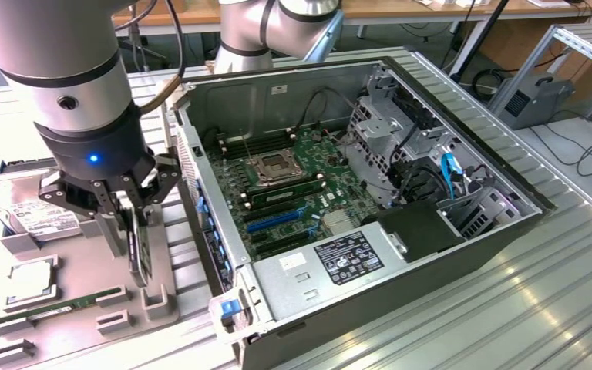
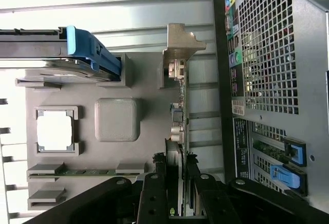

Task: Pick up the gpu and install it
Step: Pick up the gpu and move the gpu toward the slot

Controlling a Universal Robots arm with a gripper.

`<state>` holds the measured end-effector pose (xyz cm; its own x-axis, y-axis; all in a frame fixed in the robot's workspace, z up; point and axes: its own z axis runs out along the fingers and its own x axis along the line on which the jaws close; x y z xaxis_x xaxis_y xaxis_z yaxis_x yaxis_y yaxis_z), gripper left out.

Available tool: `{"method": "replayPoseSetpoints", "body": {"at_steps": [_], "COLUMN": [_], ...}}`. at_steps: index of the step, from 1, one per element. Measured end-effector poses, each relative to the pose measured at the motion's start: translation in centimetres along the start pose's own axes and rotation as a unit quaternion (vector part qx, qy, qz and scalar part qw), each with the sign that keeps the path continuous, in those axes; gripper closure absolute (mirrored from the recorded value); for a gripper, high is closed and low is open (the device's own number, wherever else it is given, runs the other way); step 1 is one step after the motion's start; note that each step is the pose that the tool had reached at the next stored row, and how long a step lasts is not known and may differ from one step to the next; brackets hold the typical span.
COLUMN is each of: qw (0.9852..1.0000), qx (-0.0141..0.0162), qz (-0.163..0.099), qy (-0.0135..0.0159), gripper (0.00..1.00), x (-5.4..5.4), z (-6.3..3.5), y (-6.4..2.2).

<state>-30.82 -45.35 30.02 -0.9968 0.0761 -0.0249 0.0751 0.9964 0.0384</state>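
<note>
Gripper (image 1: 136, 247) jaws stand narrow on the gpu (image 1: 141, 271), one dark finger against each flat face of the card, low over a grey parts tray (image 1: 82, 254) at the exterior view's left. The gpu is held up out of its slot at the tray's right side, the side nearest the open computer case (image 1: 399, 254), and its lower edge hangs above the tray's small grey posts. From the wrist, the gripper (image 2: 176, 158) has the gpu (image 2: 178, 116) edge-on between its fingers (image 2: 154, 183), and the card's silver end bracket (image 2: 181, 41) stands at its far end, just beside the case's perforated rear panel (image 2: 267, 54). On the same tray (image 2: 146, 75) lie a silver labelled hard drive (image 1: 31, 210) in a blue-tabbed caddy (image 2: 90, 49), a square processor (image 1: 28, 277) seated in its own pocket (image 2: 54, 131), and a narrow green RAM stick (image 1: 58, 307) held in two grey clips (image 2: 85, 172). The case lies on its side on the ribbed metal bench (image 1: 502, 316) with its panel off, showing the green motherboard (image 1: 301, 181), its blue expansion slots (image 1: 275, 221), a bare processor socket (image 1: 275, 166), and a black power supply (image 1: 425, 231) near the drive cage. Two blue latches (image 2: 288, 175) show on the case's rear beside the gripper. The gpu and the case are close but apart.
</note>
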Motion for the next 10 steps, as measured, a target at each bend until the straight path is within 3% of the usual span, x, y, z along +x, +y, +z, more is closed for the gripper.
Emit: {"method": "replayPoseSetpoints", "body": {"at_steps": [10], "qw": [1.0], "qx": [0.0], "qz": [0.0], "qy": [0.0], "gripper": [0.74], "x": [-0.01], "z": [-0.5], "y": [0.02]}}
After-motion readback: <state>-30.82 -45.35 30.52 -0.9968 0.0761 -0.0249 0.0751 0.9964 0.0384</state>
